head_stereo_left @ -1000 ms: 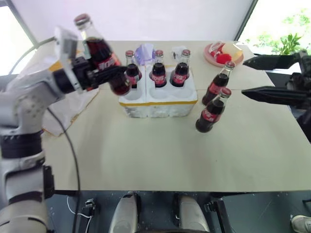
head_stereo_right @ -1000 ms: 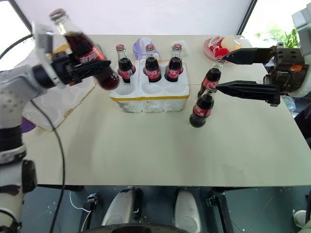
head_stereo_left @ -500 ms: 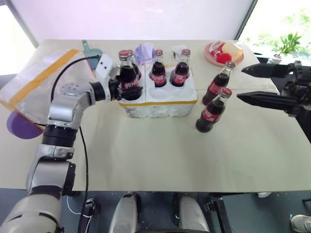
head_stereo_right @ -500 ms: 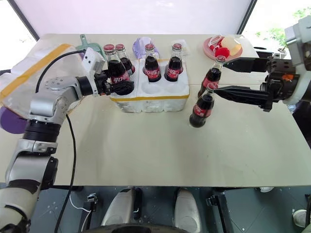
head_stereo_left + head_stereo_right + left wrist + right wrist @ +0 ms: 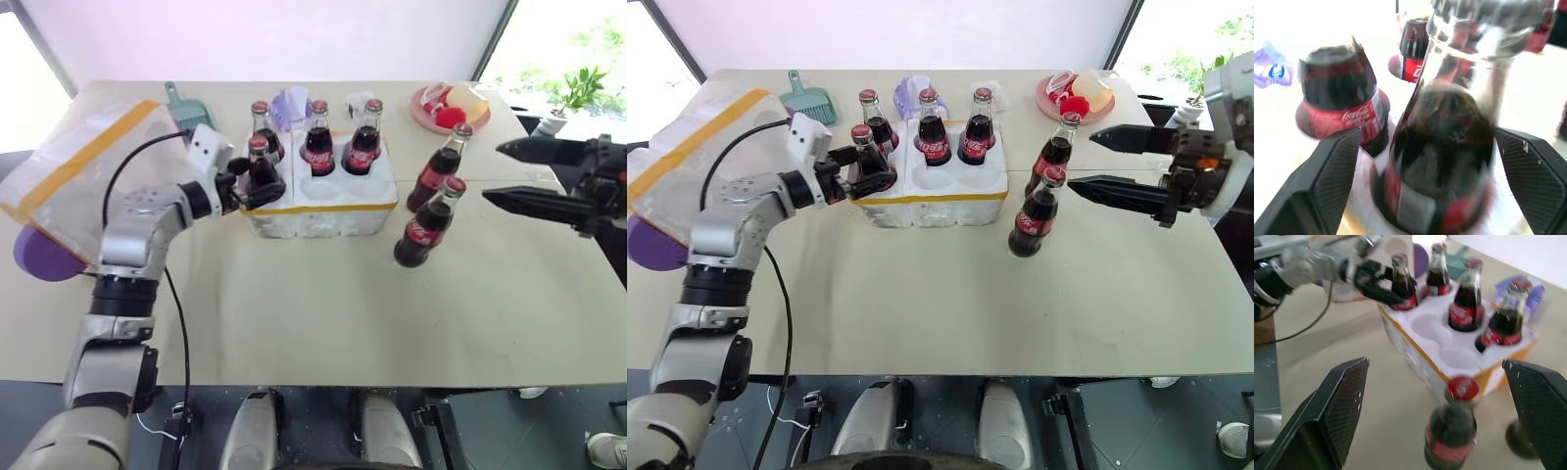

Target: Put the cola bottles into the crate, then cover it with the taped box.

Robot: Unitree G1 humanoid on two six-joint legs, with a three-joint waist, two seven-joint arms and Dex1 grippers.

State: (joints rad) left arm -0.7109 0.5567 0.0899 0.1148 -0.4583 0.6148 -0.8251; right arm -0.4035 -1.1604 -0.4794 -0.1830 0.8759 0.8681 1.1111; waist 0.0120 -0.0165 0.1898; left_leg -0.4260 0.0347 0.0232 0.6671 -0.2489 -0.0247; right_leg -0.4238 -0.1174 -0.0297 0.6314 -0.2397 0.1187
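The crate (image 5: pixel 323 217), a low white foam block with a yellow band, holds several cola bottles. Three stand in its back row (image 5: pixel 319 137). One (image 5: pixel 259 164) stands upright in the front left well. My left gripper (image 5: pixel 257 186) reaches level around that bottle, its fingers (image 5: pixel 1337 171) spread wide, with a gap showing on one side. Two more cola bottles (image 5: pixel 426 220) stand on the table right of the crate. My right gripper (image 5: pixel 493 173) hovers open beside them, holding nothing. The taped box (image 5: pixel 73 166) lies at the far left.
A pink plate (image 5: pixel 431 116) with food sits at the back right. A green dustpan (image 5: pixel 186 103) and a purple packet (image 5: pixel 292 102) lie behind the crate. A purple disc (image 5: pixel 39 257) sticks out under the taped box. Bare table (image 5: pixel 323 304) stretches in front.
My left gripper has brought its tilted bottle down, stood it upright in the crate's front left well and spread its fingers. My right gripper has drifted slightly down and to the right.
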